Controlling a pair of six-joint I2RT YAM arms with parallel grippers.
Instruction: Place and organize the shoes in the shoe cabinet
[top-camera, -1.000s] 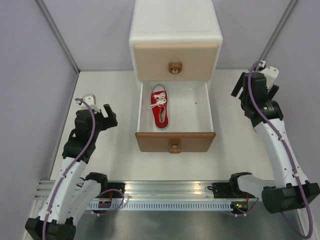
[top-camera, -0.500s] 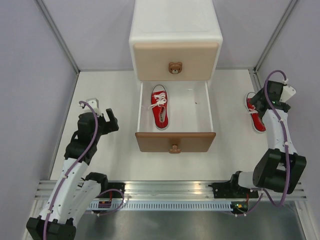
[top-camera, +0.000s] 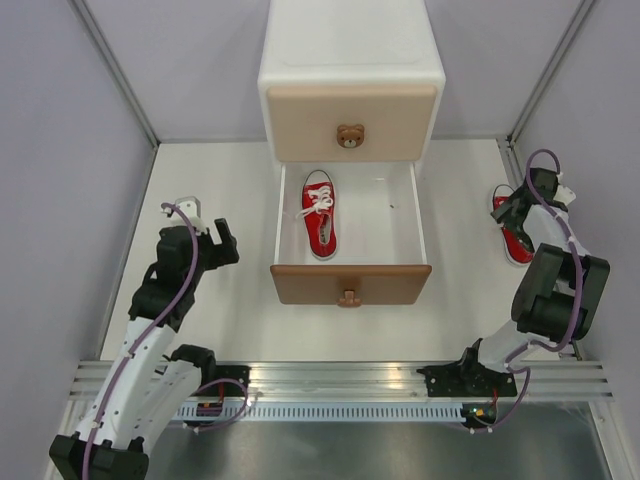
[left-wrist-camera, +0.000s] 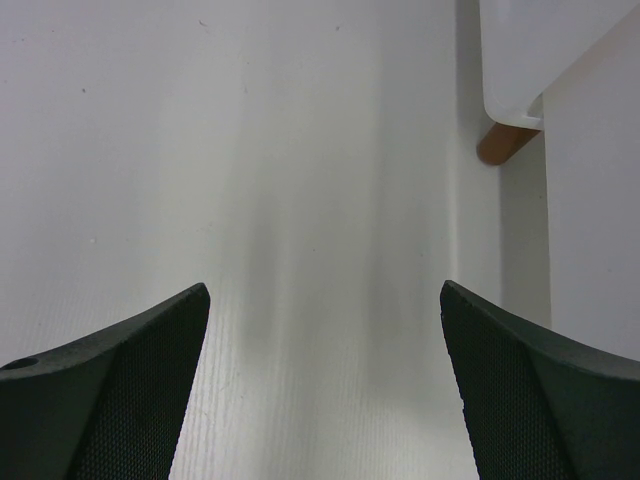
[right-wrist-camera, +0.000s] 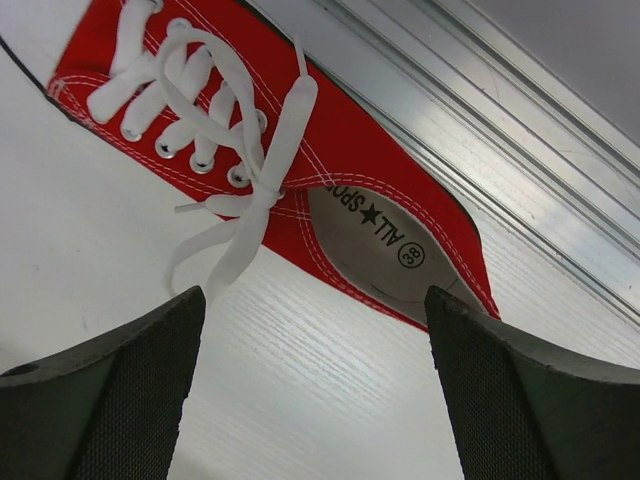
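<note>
The white shoe cabinet (top-camera: 350, 50) stands at the back, its beige upper drawer (top-camera: 350, 110) shut. The brown-fronted lower drawer (top-camera: 350, 283) is pulled out. One red sneaker (top-camera: 320, 212) lies in its left half, toe to the back. The other red sneaker (top-camera: 514, 238) lies on the table by the right wall. My right gripper (top-camera: 508, 208) is open just above it. In the right wrist view the sneaker (right-wrist-camera: 330, 150) fills the top and the gripper (right-wrist-camera: 315, 295) hangs over its near side, touching nothing. My left gripper (top-camera: 222, 240) is open and empty over the table (left-wrist-camera: 325, 290). No orange shoes show.
A metal rail (right-wrist-camera: 480, 110) runs along the right wall just behind the loose sneaker. A brown cabinet leg (left-wrist-camera: 505, 143) shows at the upper right of the left wrist view. Grey walls close the table on left, right and back.
My right arm has swung down and out to the right wall, uncovering the loose red sneaker, and now hangs low over it. My left arm has barely moved.
</note>
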